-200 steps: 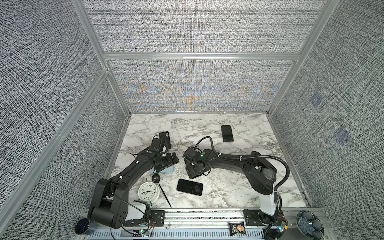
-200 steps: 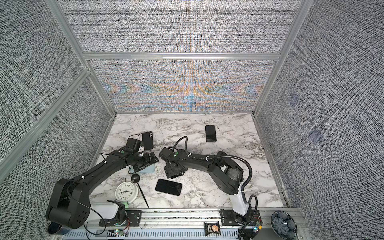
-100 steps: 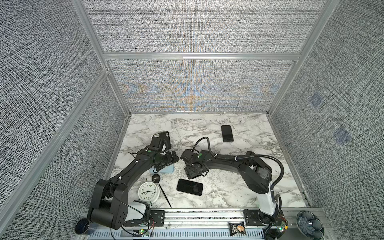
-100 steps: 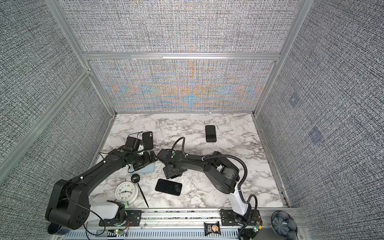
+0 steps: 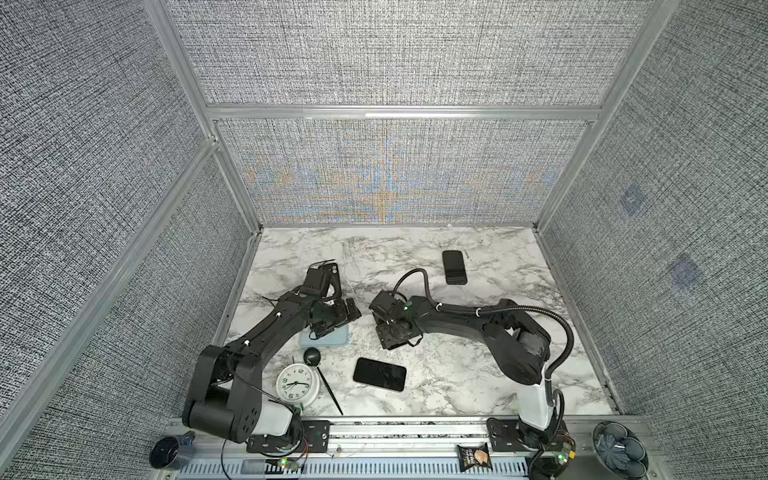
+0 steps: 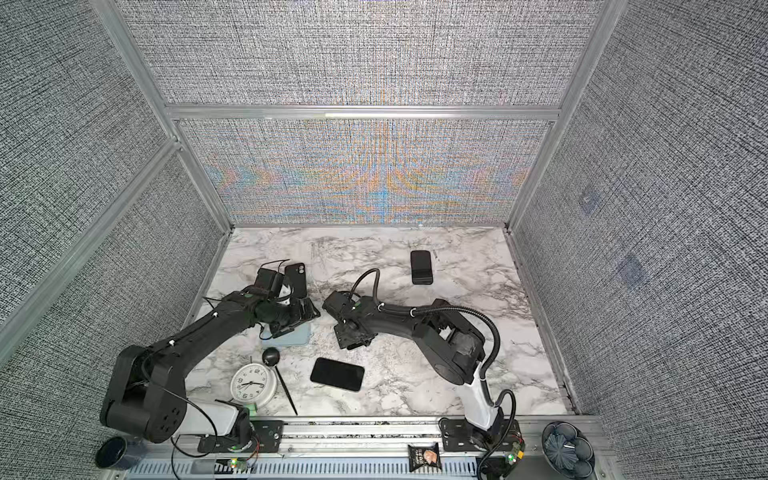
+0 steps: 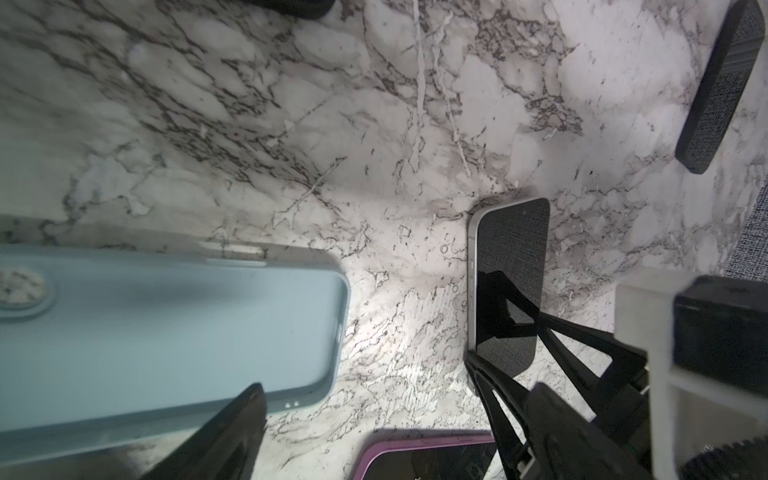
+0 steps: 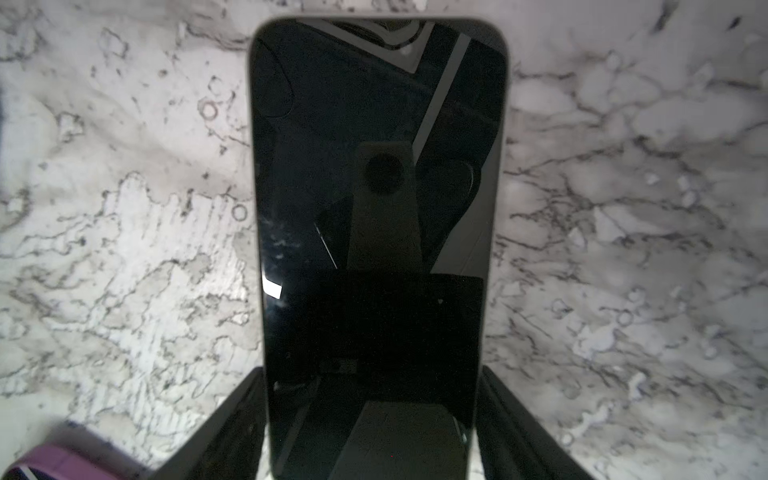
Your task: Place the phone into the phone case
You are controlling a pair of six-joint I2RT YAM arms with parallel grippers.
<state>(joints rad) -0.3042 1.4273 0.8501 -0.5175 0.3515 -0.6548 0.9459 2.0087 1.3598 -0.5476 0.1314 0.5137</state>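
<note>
Phone (image 8: 378,208) flat on marble tabletop (image 5: 478,374), dark screen up, close to table centre and a shade toward 9 o'clock. Hidden in both top views beneath right gripper (image 5: 392,332) (image 6: 353,334). In right wrist view, right gripper astride one end of phone, black fingers (image 8: 232,424) tight against both long edges, no gap visible on either side: clamped on phone. Same phone (image 7: 509,257) in left wrist view too, silver frame catching light, other end free on marble.

Light blue phone case (image 5: 338,338) (image 6: 299,336) at 9 o'clock from phone, near but apart, bare marble between. Hollow side up, camera cut-out showing tabletop through it. Partly covered in both top views by left gripper (image 5: 336,322) (image 6: 300,318). Left gripper low above case, jaws spread wide, nothing between them; one finger (image 7: 232,432) over case rim in left wrist view.

Purple-cased phone (image 5: 379,374) at 6 o'clock from right gripper, screen up, apart from it. Black twin-lens phone (image 5: 332,276) at 10 o'clock, back up, partly behind left wrist camera (image 5: 318,280). Black phone-sized slab (image 5: 454,267) at 1 o'clock, well apart; phone or case, cannot tell. White alarm clock (image 5: 297,382) at 8 o'clock near front edge, black round-headed utensil (image 5: 312,357) just beside it, thin handle toward 5 o'clock.
</note>
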